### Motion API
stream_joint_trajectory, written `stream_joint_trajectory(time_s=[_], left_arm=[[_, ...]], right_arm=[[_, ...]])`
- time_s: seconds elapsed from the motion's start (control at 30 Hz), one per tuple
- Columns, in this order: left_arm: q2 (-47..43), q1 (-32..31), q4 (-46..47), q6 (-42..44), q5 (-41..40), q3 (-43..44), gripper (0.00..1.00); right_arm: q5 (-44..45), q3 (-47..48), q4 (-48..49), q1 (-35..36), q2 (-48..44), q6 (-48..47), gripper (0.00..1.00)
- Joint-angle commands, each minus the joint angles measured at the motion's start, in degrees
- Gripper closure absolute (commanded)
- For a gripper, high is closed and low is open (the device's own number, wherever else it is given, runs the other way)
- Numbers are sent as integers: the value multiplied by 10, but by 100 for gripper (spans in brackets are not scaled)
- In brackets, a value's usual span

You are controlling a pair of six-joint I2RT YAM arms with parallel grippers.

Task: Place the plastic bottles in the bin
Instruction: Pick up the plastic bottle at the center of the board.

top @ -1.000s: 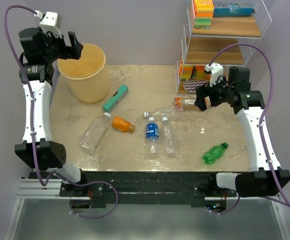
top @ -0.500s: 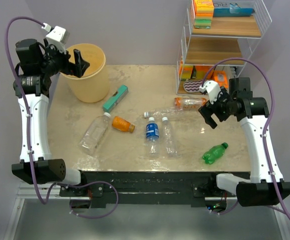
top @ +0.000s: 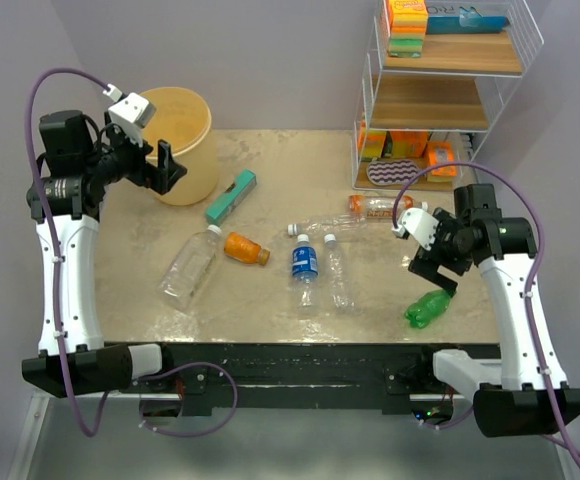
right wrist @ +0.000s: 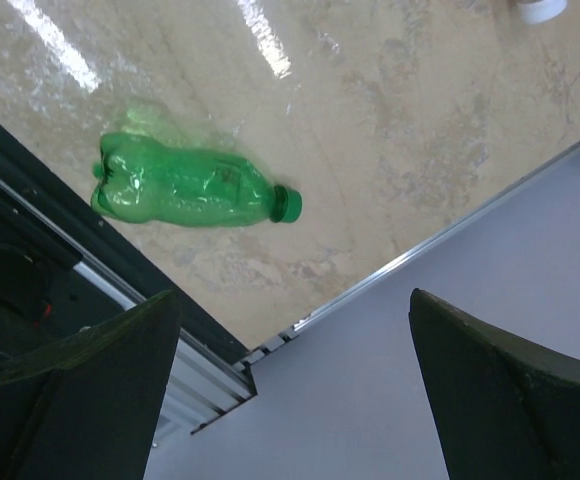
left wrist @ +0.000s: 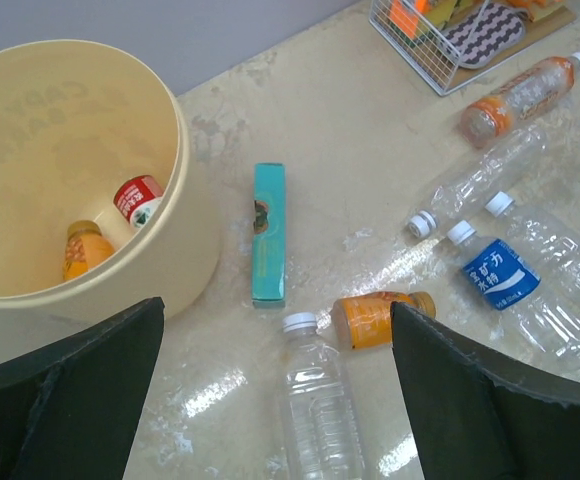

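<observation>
In bin [left wrist: 185, 240]: orange bottle [left wrist: 83, 250], red-labelled bottle [left wrist: 138, 199]. Others, green bottle [right wrist: 185, 185] included, lie on desk [left wrist: 320, 130] right of bin. Gaping wide, empty: left claw [left wrist: 277, 305], right claw [right wrist: 295, 295].

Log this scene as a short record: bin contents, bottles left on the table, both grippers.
bin: holds an orange bottle and a red-labelled bottle
table: seven bottles, among them a green bottle and a blue-labelled bottle
left gripper: open, empty, near bin
right gripper: open, empty, over green bottle, not touching
other: teal box near bin
</observation>
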Motion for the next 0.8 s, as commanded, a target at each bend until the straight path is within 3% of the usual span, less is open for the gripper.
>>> stream_joint_trajectory(time_s=[0.0,0.4,0.77], left_arm=[[-27,4,-15,26,18,-24,1],[-25,3,-9,24,9,-54,1],[-4,4,3,23,-2,-73,1]], right_arm=[[35,-23,-28,-2,-10,-69,2],[69,-105,0,-2,18,-160,2],[119,-228,81,-2,-15,-247,2]])
